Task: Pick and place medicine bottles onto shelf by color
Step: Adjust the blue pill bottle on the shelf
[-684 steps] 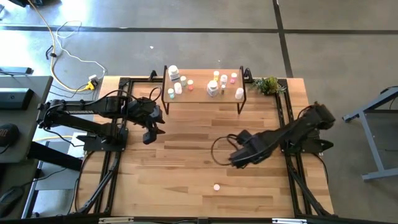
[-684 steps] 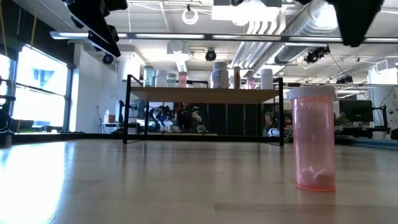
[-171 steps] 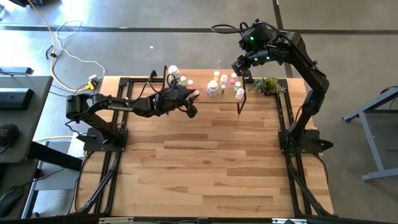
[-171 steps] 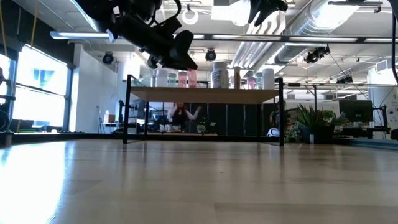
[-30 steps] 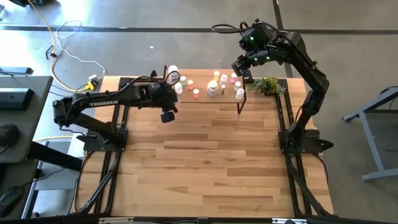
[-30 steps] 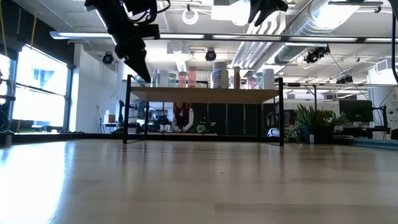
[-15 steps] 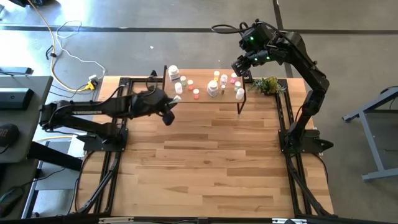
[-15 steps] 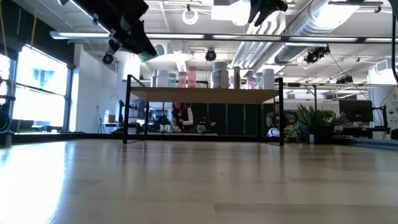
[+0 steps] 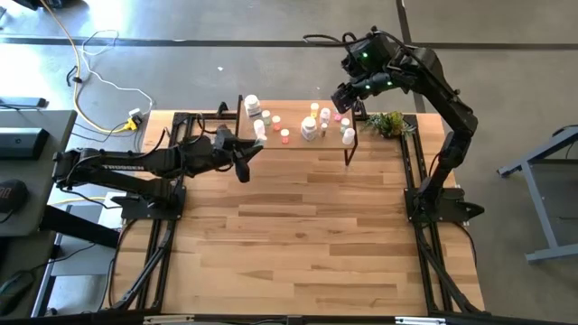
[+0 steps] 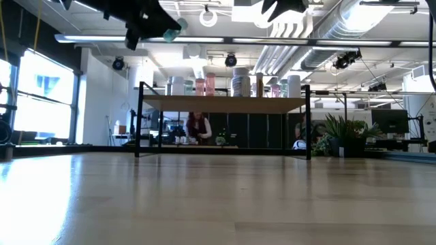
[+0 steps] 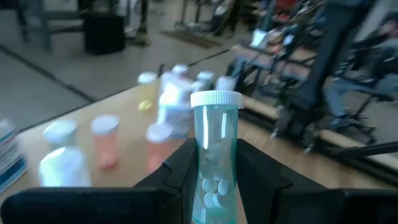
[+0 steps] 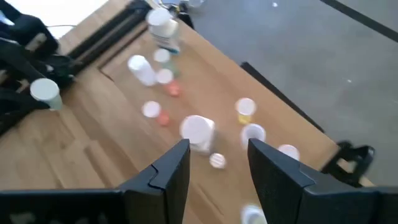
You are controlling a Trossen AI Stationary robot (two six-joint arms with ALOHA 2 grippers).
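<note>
- Now left jaws point(image 11: 214, 180) pinch a teal bottle point(image 11: 214, 155) upright at its lower body; shelf point(image 9: 298, 143) just beyond.
- Light, stiff, slick plastic: grip mid-body.
- Right jaws point(image 12: 214, 165) parted, empty, above shelf.

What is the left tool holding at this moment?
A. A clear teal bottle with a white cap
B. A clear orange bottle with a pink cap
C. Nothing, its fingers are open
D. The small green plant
A: in the left wrist view the left tool grips a clear teal bottle with a white cap and white pills inside, upright between its fingers.
</note>
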